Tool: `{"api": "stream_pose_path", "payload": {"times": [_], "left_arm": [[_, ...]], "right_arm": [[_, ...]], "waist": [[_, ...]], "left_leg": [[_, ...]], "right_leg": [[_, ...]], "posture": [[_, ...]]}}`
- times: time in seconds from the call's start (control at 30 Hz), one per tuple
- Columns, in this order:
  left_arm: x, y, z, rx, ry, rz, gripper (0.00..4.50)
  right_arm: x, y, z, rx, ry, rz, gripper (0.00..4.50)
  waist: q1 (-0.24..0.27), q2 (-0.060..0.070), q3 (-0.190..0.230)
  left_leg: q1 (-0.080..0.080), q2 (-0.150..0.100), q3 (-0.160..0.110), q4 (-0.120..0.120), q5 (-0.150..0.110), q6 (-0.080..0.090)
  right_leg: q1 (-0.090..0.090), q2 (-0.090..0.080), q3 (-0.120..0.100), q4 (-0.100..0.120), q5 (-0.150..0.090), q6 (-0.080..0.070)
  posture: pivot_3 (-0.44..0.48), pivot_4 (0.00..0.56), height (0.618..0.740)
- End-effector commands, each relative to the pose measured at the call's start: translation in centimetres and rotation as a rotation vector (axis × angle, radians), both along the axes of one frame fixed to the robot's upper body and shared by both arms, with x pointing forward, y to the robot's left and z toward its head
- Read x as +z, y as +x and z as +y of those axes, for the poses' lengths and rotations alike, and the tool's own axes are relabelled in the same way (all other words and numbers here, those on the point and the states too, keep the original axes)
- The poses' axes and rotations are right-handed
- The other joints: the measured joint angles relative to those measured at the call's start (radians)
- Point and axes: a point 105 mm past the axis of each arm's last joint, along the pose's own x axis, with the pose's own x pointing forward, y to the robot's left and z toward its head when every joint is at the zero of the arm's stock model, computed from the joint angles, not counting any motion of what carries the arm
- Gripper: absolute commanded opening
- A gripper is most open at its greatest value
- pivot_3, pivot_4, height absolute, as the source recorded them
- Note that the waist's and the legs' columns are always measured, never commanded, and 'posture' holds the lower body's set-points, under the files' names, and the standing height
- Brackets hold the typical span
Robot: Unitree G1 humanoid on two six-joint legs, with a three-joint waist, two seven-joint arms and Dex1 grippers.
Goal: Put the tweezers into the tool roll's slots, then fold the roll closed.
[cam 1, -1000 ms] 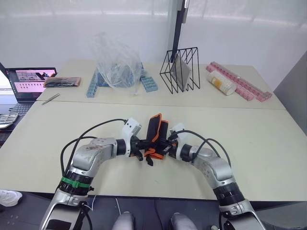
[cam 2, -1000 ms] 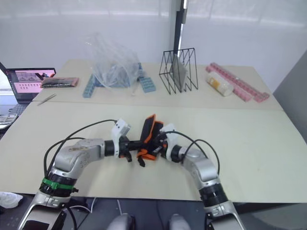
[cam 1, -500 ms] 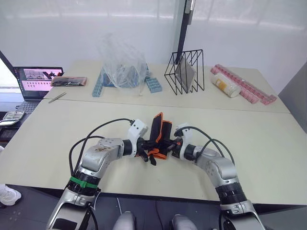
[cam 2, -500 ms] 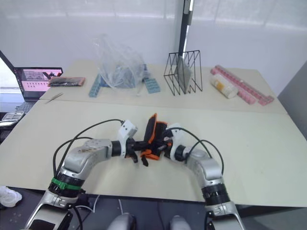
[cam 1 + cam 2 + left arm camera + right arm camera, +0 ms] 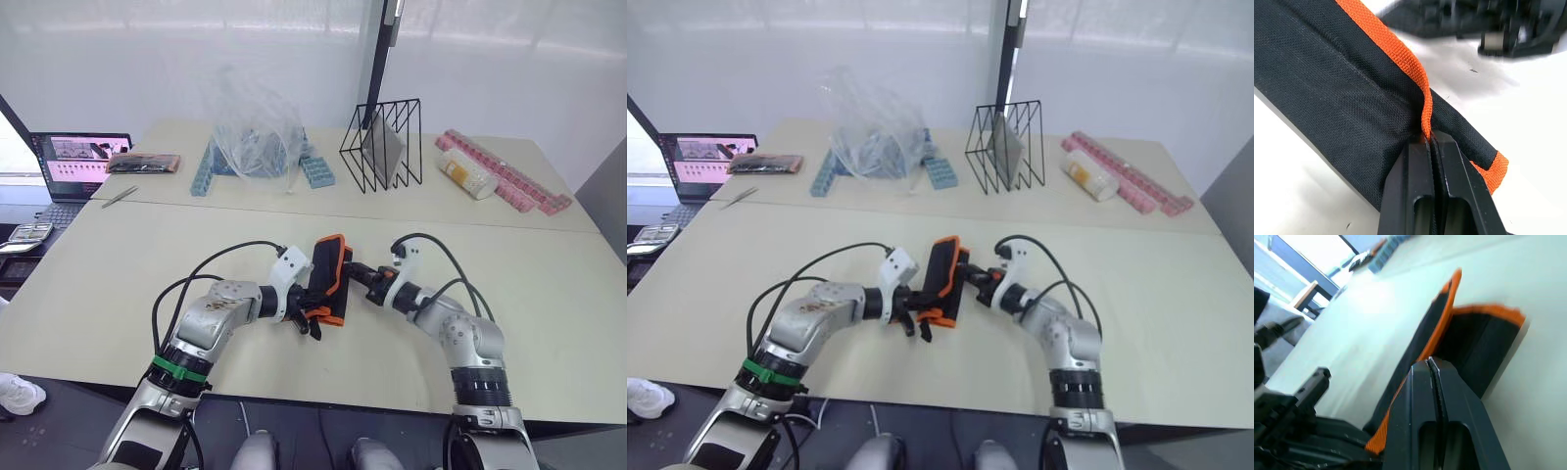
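Left claw (image 5: 1431, 139) pinches the tool roll (image 5: 326, 277) edging; right claw (image 5: 1431, 363) is pressed together beside it

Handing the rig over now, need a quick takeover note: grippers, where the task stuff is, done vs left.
Left gripper: fingers shut on the tool roll's orange edging.
Right gripper: fingers shut, at the roll's other side; whether it pinches fabric is unclear.
Roll sits mid-table between both arms, partly folded, one flap raised.
Tweezers: none loose near the roll; slots hidden, so loading can't be confirmed.
Left: finish the fold flat, release.
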Motion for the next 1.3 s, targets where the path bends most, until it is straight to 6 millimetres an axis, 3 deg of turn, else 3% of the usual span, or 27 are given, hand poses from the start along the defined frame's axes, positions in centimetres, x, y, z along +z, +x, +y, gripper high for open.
{"api": "stream_pose_path", "payload": {"times": [0.03,0.2,0.3,0.43,0.9,1.13,1.3], "left_arm": [[-2.1,-0.5,-0.4,-0.014,0.056,0.059,0.01],[-2.3,-0.6,-0.5,-0.023,0.068,0.061,0.01],[-2.3,-0.6,-0.5,-0.032,0.078,0.053,0.01],[-2.2,-0.6,-0.4,-0.038,0.081,0.041,0.01],[-2.1,-0.5,0.0,-0.047,0.093,0.027,0.01],[-0.4,-0.1,0.0,-0.056,0.028,-0.015,0.01],[0.6,-0.1,0.2,-0.072,0.0,-0.037,1.55]], "right_arm": [[3.4,-0.5,1.2,0.078,0.064,-0.145,0.0],[1.8,-0.4,4.4,0.15,-0.093,-0.161,0.0],[-1.3,0.8,4.3,0.11,-0.25,-0.097,0.0],[-3.4,1.6,3.0,0.071,-0.334,-0.04,0.0],[-3.4,1.5,1.1,0.084,-0.344,-0.053,0.0],[-4.2,1.1,1.4,0.097,-0.356,-0.033,0.0],[-4.9,0.9,1.3,0.1,-0.375,-0.014,0.0]], "waist": [[0.0,0.0,0.0],[0.0,0.0,0.0],[0.002,0.0,0.0],[0.001,0.0,0.0],[0.002,0.0,0.0],[0.0,0.0,0.0],[-0.003,0.001,0.0]], "left_leg": [[0.0,0.0,0.0,0.0,0.0,0.0],[0.0,0.0,-0.001,0.0,0.0,0.0],[0.0,-0.001,-0.003,0.0,0.0,0.0],[0.0,-0.003,-0.005,0.0,0.0,0.0],[0.0,-0.007,-0.014,0.0,0.001,0.0],[0.0,-0.007,-0.015,0.0,0.001,-0.001],[0.0,-0.007,-0.015,0.0,0.001,-0.001]], "right_leg": [[0.0,0.0,0.0,0.0,0.0,0.0],[0.0,0.0,0.0,0.0,0.0,0.0],[0.001,0.0,-0.001,0.0,0.0,0.0],[0.001,-0.002,-0.001,0.002,0.0,0.0],[0.005,-0.002,-0.005,0.002,0.0,0.0],[0.005,-0.002,-0.006,0.002,0.0,0.0],[0.005,-0.002,-0.006,0.003,0.0,0.0]], "posture": [[0.0,0.15,0.705],[0.0,0.15,0.705],[0.0,0.15,0.705],[0.0,0.15,0.705],[0.0,0.15,0.705],[0.0,0.15,0.705],[0.0,0.15,0.705]]}}
